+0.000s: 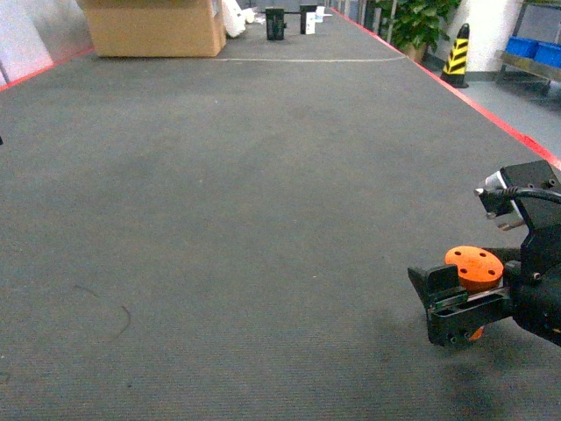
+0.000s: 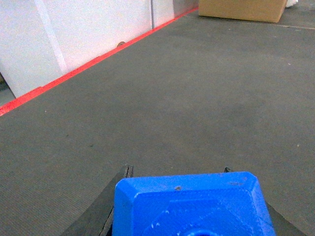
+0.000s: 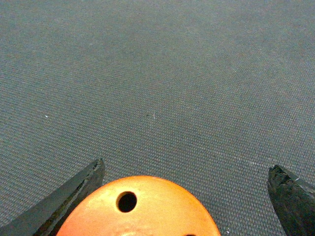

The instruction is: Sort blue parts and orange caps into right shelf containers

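Note:
An orange cap [image 1: 473, 266] with small round holes in its flat top sits between the black fingers of my right gripper [image 1: 465, 279], low at the right of the head view, above the grey carpet. In the right wrist view the orange cap [image 3: 142, 211] fills the bottom edge, nearer the left finger, inside my right gripper [image 3: 186, 169]. The left wrist view shows a blue part [image 2: 189, 206], chamfered and blocky, clamped in my left gripper [image 2: 177, 169]. That gripper is out of the head view. Blue shelf containers [image 1: 535, 50] stand far off at the top right.
Grey carpet floor [image 1: 245, 219] stretches ahead, edged by a red line [image 1: 491, 114] on the right. A yellow-and-black striped cone [image 1: 457, 54] and a plant [image 1: 421, 19] stand far right. A cardboard box [image 1: 153, 28] sits at the far left. A white wall [image 2: 74, 34] runs along my left.

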Controlling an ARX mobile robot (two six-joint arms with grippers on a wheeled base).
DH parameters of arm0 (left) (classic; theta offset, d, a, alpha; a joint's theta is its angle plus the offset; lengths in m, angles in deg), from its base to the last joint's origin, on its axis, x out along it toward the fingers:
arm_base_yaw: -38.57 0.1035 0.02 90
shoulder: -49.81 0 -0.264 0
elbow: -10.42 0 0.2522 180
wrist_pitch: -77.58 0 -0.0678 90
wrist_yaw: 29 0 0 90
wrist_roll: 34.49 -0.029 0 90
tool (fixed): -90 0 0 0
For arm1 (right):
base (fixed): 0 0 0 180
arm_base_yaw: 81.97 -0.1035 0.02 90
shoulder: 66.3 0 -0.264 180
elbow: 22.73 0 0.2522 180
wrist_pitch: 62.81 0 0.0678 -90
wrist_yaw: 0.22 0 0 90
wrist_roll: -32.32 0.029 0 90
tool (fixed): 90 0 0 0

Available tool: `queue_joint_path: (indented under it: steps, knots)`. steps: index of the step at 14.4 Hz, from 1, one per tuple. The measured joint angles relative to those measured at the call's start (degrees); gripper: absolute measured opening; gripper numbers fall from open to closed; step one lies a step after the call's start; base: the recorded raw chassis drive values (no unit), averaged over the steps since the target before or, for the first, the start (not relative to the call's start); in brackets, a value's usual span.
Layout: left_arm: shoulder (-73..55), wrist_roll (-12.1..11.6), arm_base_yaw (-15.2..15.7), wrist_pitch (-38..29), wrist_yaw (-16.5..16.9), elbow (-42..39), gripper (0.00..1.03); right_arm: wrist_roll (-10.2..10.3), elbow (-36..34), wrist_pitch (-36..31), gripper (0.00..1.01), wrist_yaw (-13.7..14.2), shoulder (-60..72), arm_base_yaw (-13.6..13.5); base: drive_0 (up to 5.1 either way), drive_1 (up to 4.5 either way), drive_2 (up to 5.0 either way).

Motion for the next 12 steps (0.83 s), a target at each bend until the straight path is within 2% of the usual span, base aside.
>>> queue_joint_path:
  steps: [4,12]
  knots:
    - [0.00,0.00,0.00,-0.02,0.00,0.00,0.45,0.33,0.61,0.39,0.98,0.83,0.46,-0.87,0.0,0.00,0.0]
    - [0.00,0.00,0.00,0.00,0.00,0.00,0.45,0.33,0.66,0.37,0.98,0.79,0.68,-0.85,0.0,0.00,0.0]
